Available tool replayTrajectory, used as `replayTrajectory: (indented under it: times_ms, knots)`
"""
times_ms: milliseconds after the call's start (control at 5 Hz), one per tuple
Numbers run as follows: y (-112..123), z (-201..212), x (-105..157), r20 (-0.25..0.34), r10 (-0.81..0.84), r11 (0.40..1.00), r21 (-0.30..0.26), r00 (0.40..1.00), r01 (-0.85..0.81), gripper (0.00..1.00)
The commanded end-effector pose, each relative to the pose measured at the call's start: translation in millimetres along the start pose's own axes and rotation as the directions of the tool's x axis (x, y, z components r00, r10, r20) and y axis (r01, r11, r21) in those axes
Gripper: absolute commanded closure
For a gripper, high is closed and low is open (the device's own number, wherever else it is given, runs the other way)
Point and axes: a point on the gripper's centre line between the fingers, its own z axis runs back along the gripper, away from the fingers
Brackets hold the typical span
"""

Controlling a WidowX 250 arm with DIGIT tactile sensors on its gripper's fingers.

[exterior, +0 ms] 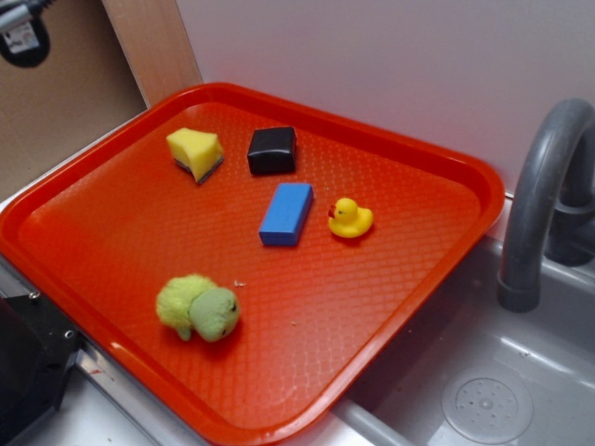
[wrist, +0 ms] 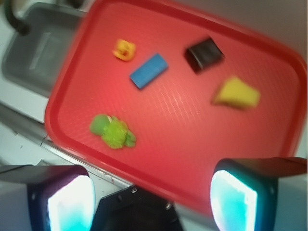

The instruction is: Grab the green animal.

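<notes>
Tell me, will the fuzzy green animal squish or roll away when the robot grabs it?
The green animal looks fuzzy and stuffed, so it will probably squish, not stay stiff. It seems light for its size. Its lumpy body sits flat on the red tray, so it likely won't roll. The gripper is open, away from it.
</notes>
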Motion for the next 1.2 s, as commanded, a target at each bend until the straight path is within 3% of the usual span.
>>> replayTrajectory:
  times_ms: [0, 200, 400, 600, 800, 1000]
  knots:
    - [-27.7, -27.5, 4.2, -0.090, -0.436, 0.898, -0.103, 0.895, 0.427, 0.00]
    - [-45.7, -51.5, -14.4, -0.135, -0.641, 0.766, -0.163, 0.755, 0.622, 0.00]
    - [-45.8, -77.9, -26.6, -0.194, -0.661, 0.750, -0.188, 0.725, 0.634, 0.00]
    - [5.2, -74.1, -24.3, -0.183, -0.668, 0.741, -0.255, 0.722, 0.621, 0.00]
    - [1.9, -100.7, -8.3, -0.168, -0.661, 0.747, -0.245, 0.732, 0.618, 0.00]
    - [-17.8, -108.4, -2.1, -0.136, -0.725, 0.682, -0.285, 0.675, 0.674, 0.00]
